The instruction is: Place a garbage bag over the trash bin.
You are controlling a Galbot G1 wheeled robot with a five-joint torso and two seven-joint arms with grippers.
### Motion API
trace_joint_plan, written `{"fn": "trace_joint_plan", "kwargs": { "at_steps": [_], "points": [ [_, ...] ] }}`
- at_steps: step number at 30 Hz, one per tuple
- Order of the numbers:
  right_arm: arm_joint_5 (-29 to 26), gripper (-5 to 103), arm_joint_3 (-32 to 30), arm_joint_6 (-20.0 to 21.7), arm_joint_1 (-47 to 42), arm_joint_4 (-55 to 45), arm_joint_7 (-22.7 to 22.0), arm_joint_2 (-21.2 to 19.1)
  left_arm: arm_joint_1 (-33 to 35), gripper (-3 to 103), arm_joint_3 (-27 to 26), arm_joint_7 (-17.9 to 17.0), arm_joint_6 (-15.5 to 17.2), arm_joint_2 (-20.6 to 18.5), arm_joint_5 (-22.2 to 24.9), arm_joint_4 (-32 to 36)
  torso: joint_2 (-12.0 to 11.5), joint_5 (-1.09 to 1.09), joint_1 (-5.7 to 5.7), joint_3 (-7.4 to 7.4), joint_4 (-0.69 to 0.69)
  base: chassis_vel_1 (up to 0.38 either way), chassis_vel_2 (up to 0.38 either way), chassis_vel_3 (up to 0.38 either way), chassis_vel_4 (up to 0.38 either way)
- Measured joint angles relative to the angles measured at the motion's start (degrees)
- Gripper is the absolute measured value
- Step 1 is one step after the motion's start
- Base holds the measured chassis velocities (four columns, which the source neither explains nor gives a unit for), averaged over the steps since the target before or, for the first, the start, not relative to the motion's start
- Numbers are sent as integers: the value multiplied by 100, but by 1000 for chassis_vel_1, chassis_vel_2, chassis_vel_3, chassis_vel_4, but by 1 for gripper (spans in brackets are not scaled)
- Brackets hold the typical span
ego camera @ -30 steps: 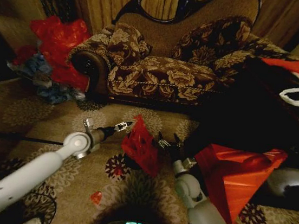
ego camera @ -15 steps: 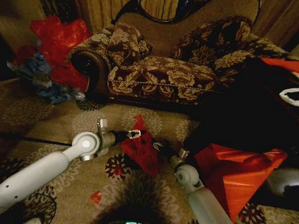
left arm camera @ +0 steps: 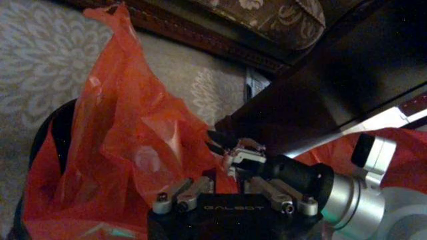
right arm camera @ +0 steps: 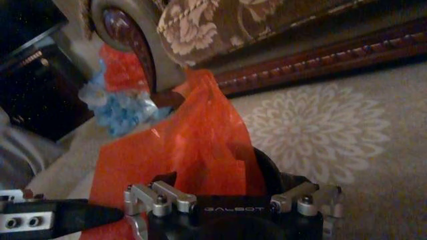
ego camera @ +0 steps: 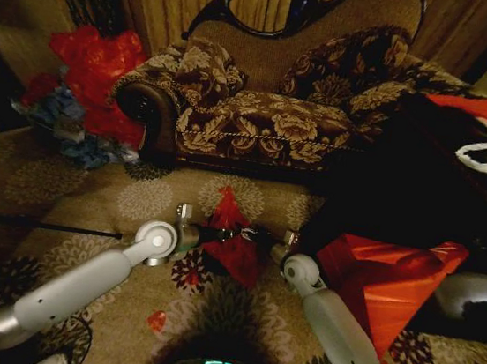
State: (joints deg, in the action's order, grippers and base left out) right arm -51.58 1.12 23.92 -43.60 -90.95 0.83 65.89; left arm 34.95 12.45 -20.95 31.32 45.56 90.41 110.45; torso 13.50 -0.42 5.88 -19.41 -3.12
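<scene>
Both grippers meet at the red film in the middle of the carpet, just near of the sofa (ego camera: 261,113); the left gripper (ego camera: 220,231) comes in from the left and the right gripper (ego camera: 259,235) from the right, fingertips almost touching across the bag's top; whether the left pair of jaws is clenched on the plastic I cannot tell, while the right jaws are wide open and not clenched on it; the garbage bag (ego camera: 234,243) stands between them, a thin, glossy, bright red sheet, heavily creased, one corner peaking up toward the sofa; it is draped over the trash bin (left arm camera: 60,125), whose black rim shows as a dark curve at the bag's edge; by my reading the step in hand is opening and spreading the bag's mouth over the rim; the next move calls for drawing the film outward and down around the bin
</scene>
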Motion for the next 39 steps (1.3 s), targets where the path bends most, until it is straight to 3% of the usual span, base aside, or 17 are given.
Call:
{"fn": "trace_joint_plan", "kwargs": {
  "at_steps": [2,4,6,8,9,10,13,17,20,25,27,28,31,39],
  "points": [
    [56,101,18,34,45,62,2,0,-10,15,49,34,-13,45,-66,-66,0,0,0,0,0,0,0,0,0],
    [81,98,25,45,65,89,4,0,-10,15,60,51,-18,55,-80,-82,0,0,0,0,0,0,0,0,0],
    [186,88,55,49,117,171,31,0,-9,7,83,101,-34,64,-120,-107,0,0,0,0,0,0,0,0,0],
    [205,88,61,49,125,185,36,0,-7,4,88,110,-39,65,-130,-109,0,0,0,0,0,0,0,0,0],
    [245,77,76,49,137,211,38,4,2,2,94,131,-57,66,-152,-117,0,0,0,1,0,0,0,0,0],
    [259,77,84,49,140,220,39,7,7,0,94,140,-68,66,-162,-122,0,0,0,1,0,0,0,0,0],
    [300,61,127,47,163,238,39,18,36,0,69,172,-120,40,-178,-116,0,-1,0,1,0,0,0,0,0],
    [347,50,155,46,190,238,32,29,67,0,6,202,-148,-2,-174,-78,0,0,0,1,0,0,0,0,0],
    [439,33,220,30,260,245,16,35,205,0,-189,251,-198,-125,-151,26,0,0,0,1,0,0,0,0,0],
    [571,17,231,-39,289,234,-43,34,394,0,-409,299,-243,-279,-81,158,0,-1,0,1,0,0,0,0,0],
    [644,17,231,-95,288,225,-54,32,442,0,-467,314,-260,-322,-64,186,0,0,0,1,0,0,0,0,0],
    [772,6,231,-207,267,207,-89,30,527,0,-557,333,-296,-392,-48,224,0,-1,0,1,0,0,0,0,0],
    [1002,1,197,-520,197,169,-312,54,695,0,-766,355,-342,-547,17,311,0,0,0,1,0,0,0,0,0],
    [1365,0,-84,-972,-113,22,-584,46,1329,0,-1384,371,-378,-938,159,606,0,-1,-1,1,0,0,0,0,0]
  ]
}}
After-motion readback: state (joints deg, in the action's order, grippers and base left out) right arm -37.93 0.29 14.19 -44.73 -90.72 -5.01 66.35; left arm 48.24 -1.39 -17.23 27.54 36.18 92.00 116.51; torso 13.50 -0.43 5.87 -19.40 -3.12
